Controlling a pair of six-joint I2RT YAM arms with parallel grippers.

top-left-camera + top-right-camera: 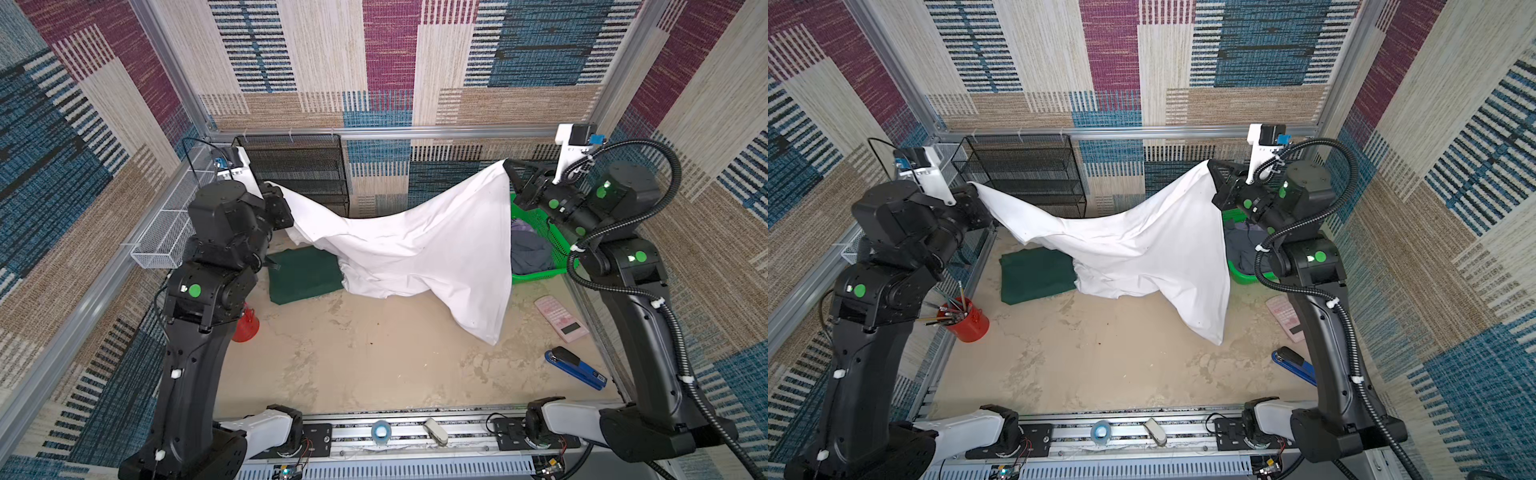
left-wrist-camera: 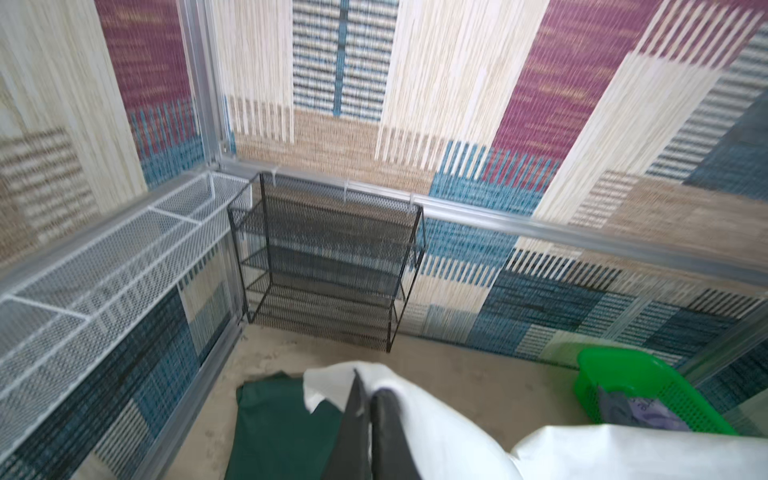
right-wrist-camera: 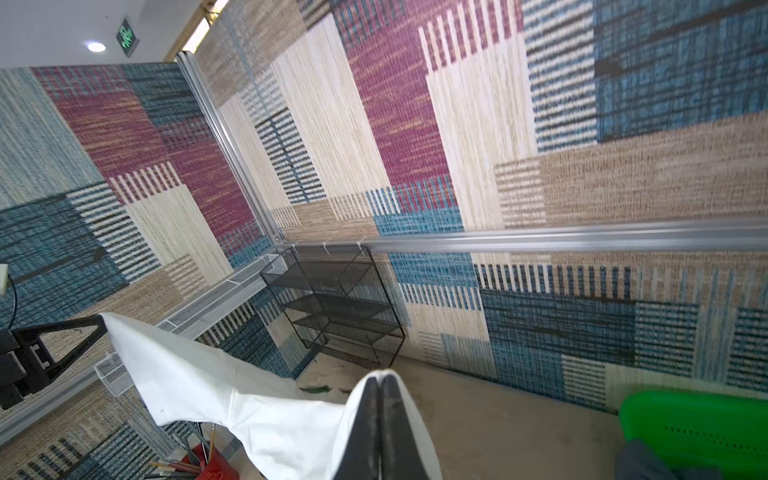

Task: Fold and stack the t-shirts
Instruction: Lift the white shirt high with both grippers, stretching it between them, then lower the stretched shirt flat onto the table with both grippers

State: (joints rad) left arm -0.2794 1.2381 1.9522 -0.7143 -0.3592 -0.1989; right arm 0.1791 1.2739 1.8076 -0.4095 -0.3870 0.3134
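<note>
The large white t-shirt (image 1: 415, 249) (image 1: 1142, 249) hangs stretched in the air between both arms, its lower folds trailing on the table. My left gripper (image 1: 272, 185) (image 2: 365, 384) is shut on one corner at the back left. My right gripper (image 1: 506, 163) (image 3: 380, 376) is shut on the other corner, raised at the back right. The dark green t-shirt (image 1: 303, 276) (image 2: 274, 428) lies folded flat under the white one's left part. The grey t-shirt (image 1: 530, 249) sits crumpled in the green basket (image 1: 540, 274).
A black mesh shelf (image 1: 299, 166) stands against the back wall, and a white mesh tray (image 1: 174, 220) runs along the left wall. A red cup of pencils (image 1: 969, 320) is at the left. A pink calculator (image 1: 561, 318) and a blue stapler (image 1: 575, 368) lie at the right.
</note>
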